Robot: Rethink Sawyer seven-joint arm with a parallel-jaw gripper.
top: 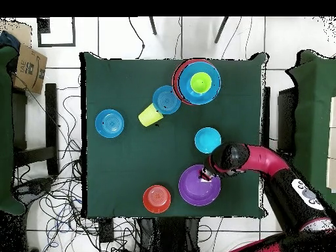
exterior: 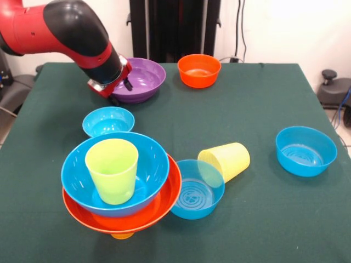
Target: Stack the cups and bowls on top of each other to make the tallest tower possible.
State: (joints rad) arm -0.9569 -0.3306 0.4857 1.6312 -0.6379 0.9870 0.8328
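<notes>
Nearest my front camera, I see the tower (exterior: 122, 189) by the surface's (exterior: 258, 219) front edge: a lime green cup (exterior: 112, 170) stands upright inside the large blue bowl (exterior: 148, 164), which nests in the wider large orange bowl (exterior: 137, 219), and an orange cup (exterior: 122, 236) peeks out underneath. Just beside it, to the picture's right, 1 medium blue bowl (exterior: 194, 192) sits tipped up against the orange bowl's rim, its ringed bottom showing. The pale yellow cup (exterior: 226, 160) lies on its side, mouth against that bowl. Farther right, well apart, I see the second medium blue bowl (exterior: 306, 150) upright.

Behind the tower, the small blue bowl (exterior: 108, 121) sits upright, close to the stack; whether they touch I cannot tell.

At the far side, the arm (exterior: 71, 30) reaches down over the large purple bowl (exterior: 140, 79), with the tool (exterior: 127, 84) at the bowl's rim nearest the arm. The tool is spread; I cannot tell whether it touches the bowl. The small orange bowl (exterior: 199, 69) stands just beside the purple one, upright.

From overhead I see the arm (top: 262, 161) coming in from the side with the tool (top: 207, 174) over the purple bowl's (top: 197, 189) edge.
</notes>
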